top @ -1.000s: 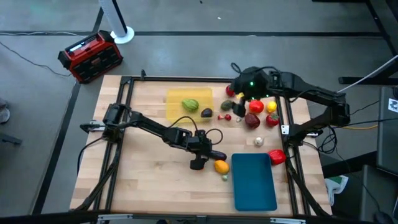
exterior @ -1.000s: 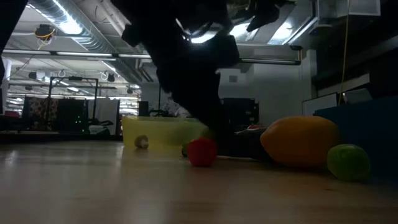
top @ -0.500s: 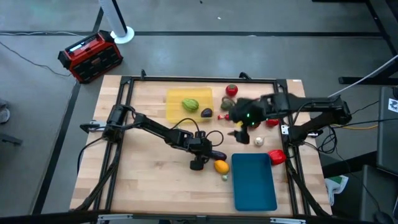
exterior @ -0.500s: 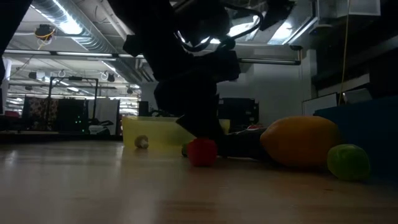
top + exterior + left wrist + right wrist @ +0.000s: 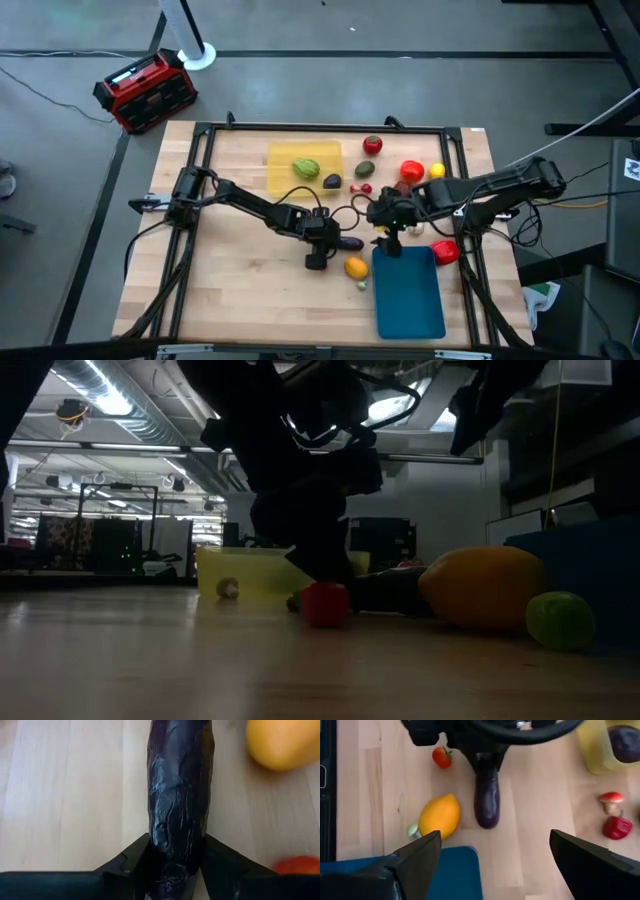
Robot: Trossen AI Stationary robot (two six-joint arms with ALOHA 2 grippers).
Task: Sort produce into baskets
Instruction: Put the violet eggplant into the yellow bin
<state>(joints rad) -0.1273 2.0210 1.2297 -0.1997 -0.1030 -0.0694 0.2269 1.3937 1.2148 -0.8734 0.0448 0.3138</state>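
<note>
A dark purple eggplant [image 5: 180, 785] lies on the wooden table [image 5: 240, 280], left of the teal basket [image 5: 408, 295], and my left gripper [image 5: 336, 243] is shut on it. An orange-yellow lemon [image 5: 355, 267] and a small green piece [image 5: 362, 285] rest by that basket's left side. My right gripper [image 5: 500, 865] hangs open over the teal basket's far edge, nothing between its fingers. The yellow basket [image 5: 285, 170] at the far middle holds a green pepper [image 5: 306, 168] and a purple piece [image 5: 331, 182]. My left gripper pinches the eggplant's left end [image 5: 172, 845] between its two fingers, one on each long side. The fingers come from the table's left, slanting down, and lie along the eggplant. It lies on the table and points toward the right edge.
Loose produce sits at the far right: a red tomato [image 5: 372, 146], a red pepper [image 5: 411, 172], a yellow lemon [image 5: 437, 171] and small red pieces [image 5: 365, 188]. Another red piece [image 5: 446, 252] lies right of the teal basket. A small tomato [image 5: 441, 756] sits beside my left gripper.
My right gripper has left the produce pile at the far right, swinging toward the table's near edge until it hangs over the teal basket's far edge, close to my left gripper. The eggplant and the lemon have stayed in place.
</note>
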